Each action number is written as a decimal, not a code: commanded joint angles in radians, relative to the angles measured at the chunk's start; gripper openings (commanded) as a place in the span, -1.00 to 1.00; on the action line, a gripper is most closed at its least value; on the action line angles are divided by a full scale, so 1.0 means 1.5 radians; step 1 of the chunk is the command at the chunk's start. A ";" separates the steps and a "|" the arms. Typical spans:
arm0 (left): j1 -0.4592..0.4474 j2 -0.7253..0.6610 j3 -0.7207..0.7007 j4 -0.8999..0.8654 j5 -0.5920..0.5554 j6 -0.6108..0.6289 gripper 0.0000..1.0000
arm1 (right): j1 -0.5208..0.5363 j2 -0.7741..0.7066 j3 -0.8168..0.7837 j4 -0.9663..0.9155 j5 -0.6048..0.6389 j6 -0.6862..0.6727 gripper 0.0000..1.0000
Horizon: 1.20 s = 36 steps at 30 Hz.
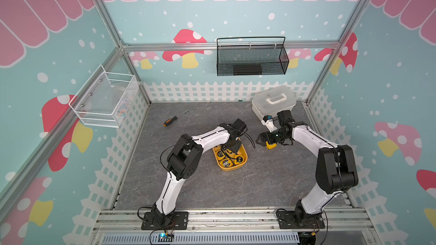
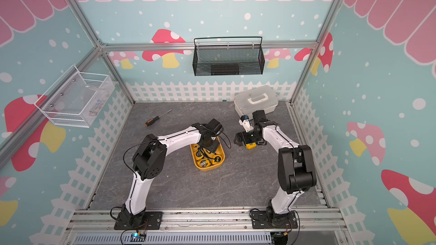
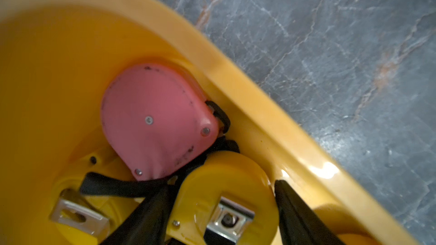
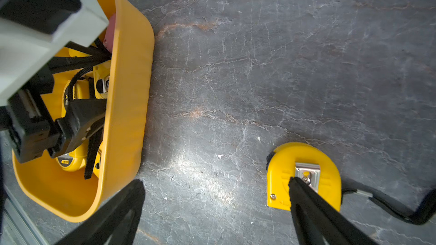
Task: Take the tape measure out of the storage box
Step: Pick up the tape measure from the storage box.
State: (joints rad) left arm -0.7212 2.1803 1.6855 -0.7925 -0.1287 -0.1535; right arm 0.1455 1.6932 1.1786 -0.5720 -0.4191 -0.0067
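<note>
Right gripper (image 4: 215,181) gapes empty, two o'clock of the storage box (image 1: 230,168); left gripper (image 3: 221,185) straddles a tape measure (image 3: 236,173) inside, grip unclear.

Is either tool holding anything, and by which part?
Right tool: nothing, open over the loose tape measure on the table. Left tool straddles a yellow tape measure inside the storage box; whether it grips cannot be told.

Our left hand (image 1: 230,149) pointed straight down, jaws apart; our right hand (image 4: 215,181) reached leftward, raised, jaws spread wide.
</note>
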 commanded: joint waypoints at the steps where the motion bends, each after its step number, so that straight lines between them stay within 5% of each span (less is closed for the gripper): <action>1: -0.011 0.003 0.001 -0.003 0.027 -0.008 0.39 | 0.003 0.010 -0.004 -0.013 -0.005 -0.006 0.92; 21: -0.032 0.016 -0.003 -0.003 0.047 -0.028 0.35 | 0.002 0.019 -0.004 -0.016 -0.008 -0.007 0.92; 36: -0.030 -0.052 0.000 -0.002 0.013 -0.030 0.08 | 0.002 0.017 -0.003 -0.018 -0.007 -0.008 0.92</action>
State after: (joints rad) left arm -0.7589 2.1628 1.6833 -0.7998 -0.1017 -0.1806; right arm 0.1455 1.7027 1.1786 -0.5797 -0.4198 -0.0071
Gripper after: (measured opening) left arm 0.597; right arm 0.958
